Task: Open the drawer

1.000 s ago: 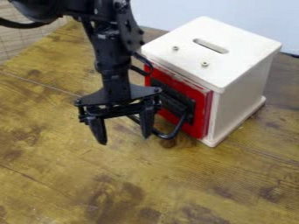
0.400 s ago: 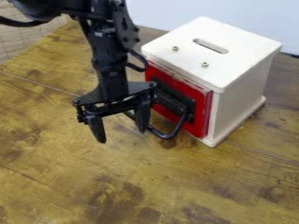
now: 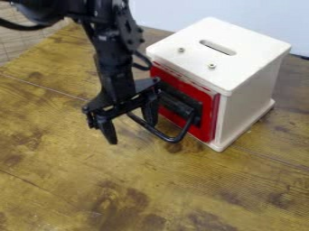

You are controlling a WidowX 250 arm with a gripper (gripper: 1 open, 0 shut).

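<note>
Drawer (image 3: 200, 101): red front panel with black bracket and large black looped wire handle (image 3: 173, 135). Seated flush in its casing, closed. It sits immediately right of the end effector (image 3: 130, 115), handle loop just beside the right finger.

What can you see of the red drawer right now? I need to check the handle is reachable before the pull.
The drawer shows only its red front panel, set flush in the white cube casing, so it looks shut. A black bracket crosses the panel, and a large black looped wire handle hangs from it, sticking out toward the wooden table. The open gripper points down right at the handle; one finger sits beside or inside the loop, but contact cannot be told.
</note>
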